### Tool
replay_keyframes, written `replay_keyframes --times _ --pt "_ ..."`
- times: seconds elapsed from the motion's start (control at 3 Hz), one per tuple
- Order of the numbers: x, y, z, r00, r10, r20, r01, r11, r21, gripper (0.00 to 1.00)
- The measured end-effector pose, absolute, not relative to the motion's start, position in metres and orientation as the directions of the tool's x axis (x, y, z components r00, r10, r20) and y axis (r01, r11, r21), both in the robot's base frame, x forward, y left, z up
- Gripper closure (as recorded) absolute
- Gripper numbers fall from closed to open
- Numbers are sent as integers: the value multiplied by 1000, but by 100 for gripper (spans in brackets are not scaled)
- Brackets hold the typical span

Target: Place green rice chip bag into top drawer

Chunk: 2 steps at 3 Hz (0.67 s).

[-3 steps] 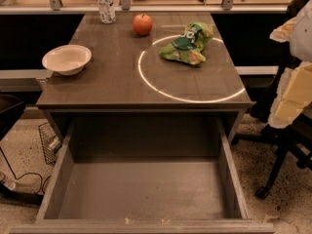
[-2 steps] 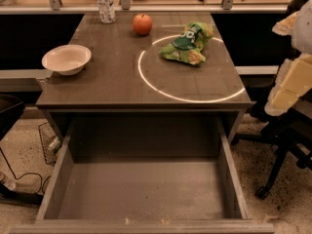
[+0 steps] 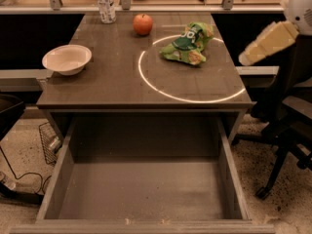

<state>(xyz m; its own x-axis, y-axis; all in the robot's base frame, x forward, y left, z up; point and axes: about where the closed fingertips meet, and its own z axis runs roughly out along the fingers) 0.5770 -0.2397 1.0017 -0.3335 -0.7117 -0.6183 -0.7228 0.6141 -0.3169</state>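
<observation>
The green rice chip bag (image 3: 187, 44) lies crumpled on the desk top at the back right, inside a bright ring of light. The top drawer (image 3: 146, 191) is pulled fully open below the desk's front edge, and its flat bottom is bare. My gripper (image 3: 265, 43) hangs in the air off the desk's right edge, well above the bag's height and well to the right of it. It points down and to the left and holds nothing that I can see.
A red apple (image 3: 143, 24) sits at the back centre. A white bowl (image 3: 67, 59) is at the left and a clear bottle (image 3: 106, 4) at the back left. An office chair (image 3: 292, 126) stands to the right of the desk. A wire basket (image 3: 48, 143) and cables lie on the floor at the left.
My gripper has moved left, closer to the desk's right edge. The bag, apple, bowl and drawer have not moved.
</observation>
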Motion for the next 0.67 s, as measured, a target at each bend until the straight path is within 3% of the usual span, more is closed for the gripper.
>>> replay_keyframes --times 0.33,0.67 --pt "631 -237 1031 -360 -570 -739 -586 755 -296 0" --pt "650 -234 1045 -392 -455 -800 -500 835 -230 0"
